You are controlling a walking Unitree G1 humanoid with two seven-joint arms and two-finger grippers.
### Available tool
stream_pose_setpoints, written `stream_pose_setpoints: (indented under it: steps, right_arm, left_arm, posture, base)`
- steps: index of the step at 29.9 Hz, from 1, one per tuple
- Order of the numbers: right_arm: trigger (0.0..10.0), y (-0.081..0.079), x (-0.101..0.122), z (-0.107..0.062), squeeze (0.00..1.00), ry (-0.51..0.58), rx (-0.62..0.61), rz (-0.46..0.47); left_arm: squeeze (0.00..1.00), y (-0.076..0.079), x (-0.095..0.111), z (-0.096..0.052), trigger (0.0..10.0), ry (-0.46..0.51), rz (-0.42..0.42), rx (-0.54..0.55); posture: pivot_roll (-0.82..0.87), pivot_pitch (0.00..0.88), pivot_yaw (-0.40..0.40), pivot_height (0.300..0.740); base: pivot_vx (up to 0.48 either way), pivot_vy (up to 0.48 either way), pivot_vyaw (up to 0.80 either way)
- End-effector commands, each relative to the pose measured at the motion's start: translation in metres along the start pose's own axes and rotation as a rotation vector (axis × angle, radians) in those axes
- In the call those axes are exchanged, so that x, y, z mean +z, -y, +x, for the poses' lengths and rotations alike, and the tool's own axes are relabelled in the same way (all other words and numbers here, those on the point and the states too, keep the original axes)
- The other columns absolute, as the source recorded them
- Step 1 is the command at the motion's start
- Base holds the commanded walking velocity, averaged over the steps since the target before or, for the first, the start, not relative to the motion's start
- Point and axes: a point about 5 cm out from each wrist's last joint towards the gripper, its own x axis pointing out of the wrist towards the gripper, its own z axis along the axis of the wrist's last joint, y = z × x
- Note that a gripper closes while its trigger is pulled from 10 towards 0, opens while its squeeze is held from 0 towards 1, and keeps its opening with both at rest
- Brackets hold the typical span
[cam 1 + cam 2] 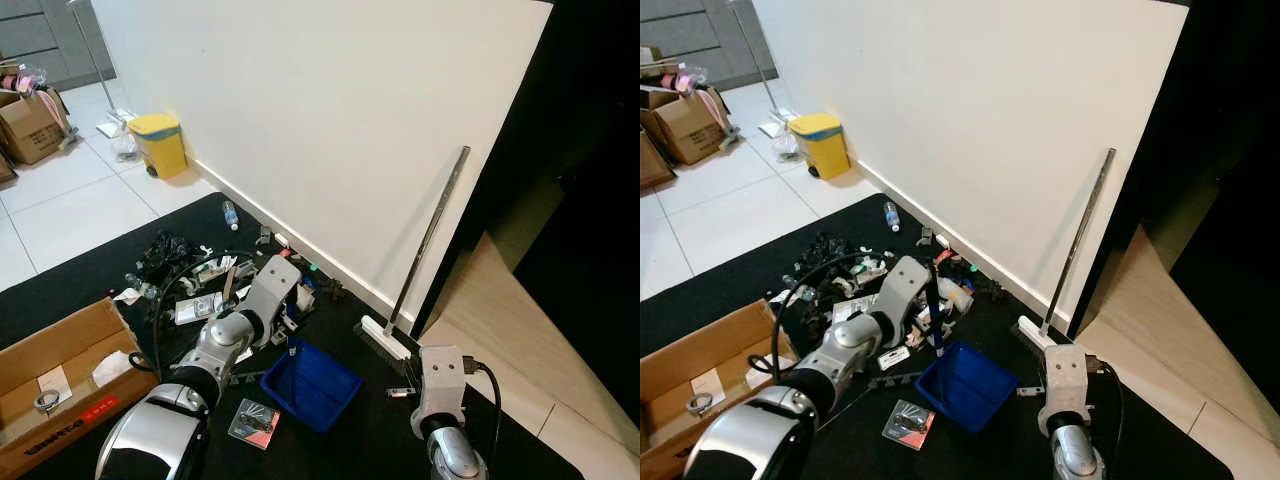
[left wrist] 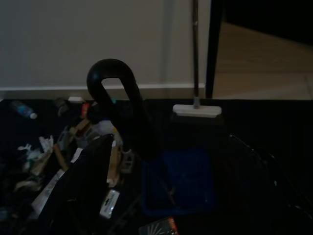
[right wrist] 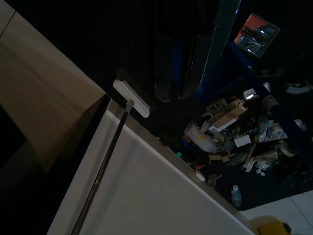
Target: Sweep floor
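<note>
From the head views the broom (image 1: 425,250) leans on the wall just beyond the blue dustpan (image 1: 312,385), whose handle stands between the left tool's open fingers, while the right wrist view (too dark to tell the right tool's (image 3: 176,73) opening) suggests a careless reach could topple the broom.

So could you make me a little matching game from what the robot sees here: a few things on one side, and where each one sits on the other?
Things:
1. long-handled broom
2. yellow plastic bin
3. blue plastic dustpan
4. brown cardboard box

Places:
A. on the white tiles by the wall
B. leaning against the wall
C. at the black mat's left edge
D. on the black mat between the arms

Pairs: 1-B, 2-A, 3-D, 4-C
</note>
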Motion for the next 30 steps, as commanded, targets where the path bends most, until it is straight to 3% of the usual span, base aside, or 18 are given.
stream_pose_setpoints:
  steps: [1,3,21,28,29,30]
  right_arm:
    - [10.0,0.0,-0.009,-0.006,0.0,-0.04,0.003,-0.003]
    - [10.0,0.001,-0.008,-0.007,0.0,-0.042,0.001,-0.003]
    - [10.0,0.0,-0.007,-0.006,0.0,-0.043,0.002,0.001]
    - [10.0,-0.001,-0.007,-0.006,0.0,-0.046,0.003,0.003]
    - [10.0,-0.001,-0.007,-0.006,0.0,-0.046,0.003,0.003]
    - [10.0,-0.001,-0.007,-0.006,0.0,-0.046,0.002,0.003]
  left_arm:
    - [0.0,0.004,-0.006,0.0,6.8,-0.039,0.007,-0.003]
    - [0.0,0.002,-0.005,0.001,0.0,-0.042,-0.007,0.024]
    - [0.0,0.0,0.0,0.003,0.0,-0.019,-0.03,0.053]
    - [0.0,-0.006,0.002,0.0,0.0,0.029,-0.08,0.085]
    - [0.0,-0.007,0.003,0.0,0.2,0.033,-0.08,0.098]
    - [0.0,-0.009,0.002,-0.001,9.3,0.029,-0.075,0.113]
  posture:
    - [-0.06,0.224,0.018,0.74]
    - [-0.06,0.228,0.017,0.74]
    - [-0.06,0.224,0.014,0.74]
    - [-0.05,0.224,0.015,0.74]
    - [-0.05,0.224,0.015,0.74]
    - [-0.05,0.226,0.015,0.74]
  base:
    - [0.0,0.0,0.0]
    - [0.0,0.0,0.0]
    - [0.0,0.0,0.0]
    - [0.0,0.0,0.0]
    - [0.0,0.0,0.0]
    - [0.0,0.0,0.0]
